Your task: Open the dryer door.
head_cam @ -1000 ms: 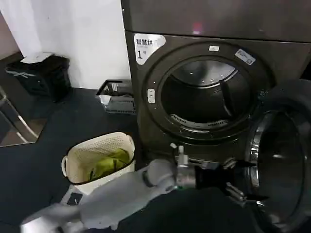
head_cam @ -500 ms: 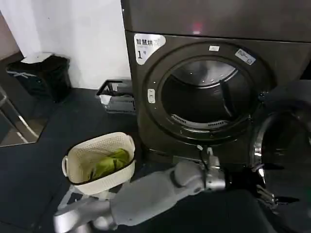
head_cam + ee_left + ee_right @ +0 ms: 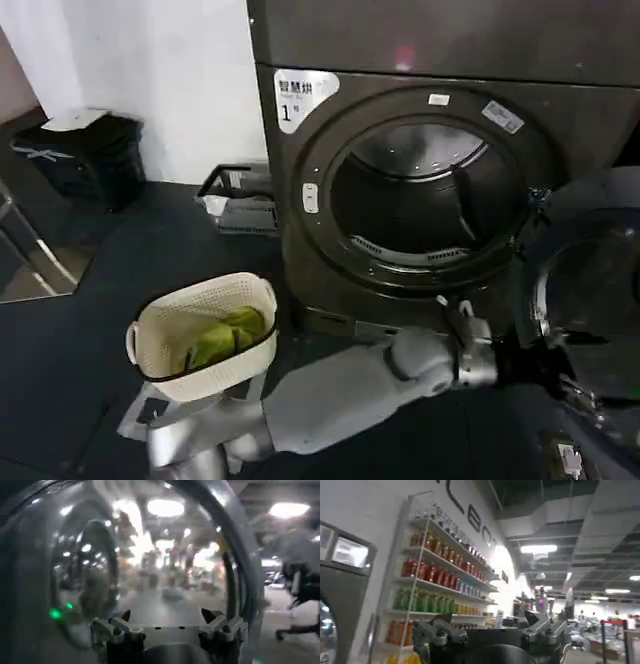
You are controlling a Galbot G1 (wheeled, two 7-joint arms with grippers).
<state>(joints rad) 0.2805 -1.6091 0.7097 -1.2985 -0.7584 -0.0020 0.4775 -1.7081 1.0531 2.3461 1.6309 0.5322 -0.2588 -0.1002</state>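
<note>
Left hand (image 3: 585, 385) is reaching across the front of the dryer (image 3: 420, 200), low at its right side, with its fingertips against the inner face of the dryer door (image 3: 590, 300). In the left wrist view the left hand (image 3: 167, 617) is showing both fingers spread apart with nothing between them, the curved glass of the door directly ahead. So the hand is open and pushing, not gripping.

The door is standing swung out to the right of the dryer, hinged at the right edge of the round drum opening (image 3: 425, 195), which is fully exposed. Judgement: task is nearly or already complete; any remaining travel is only a wider swing.

Handling notes (judged):
- Door is rigid and probably fairly heavy, turning freely on its hinge; a light push should be moving it.
- Chrome rim and glass are looking slick, so fingertips may be sliding along the curve.
- Best contact is the rim edge farthest from the hinge, not the glass centre.

Right hand (image 3: 490, 630) is parked away from the work, facing the room; fingers are apart and holding nothing.

A white laundry basket (image 3: 205, 335) is sitting on the floor (image 3: 90, 330), left of the dryer, well apart from the door.
</note>
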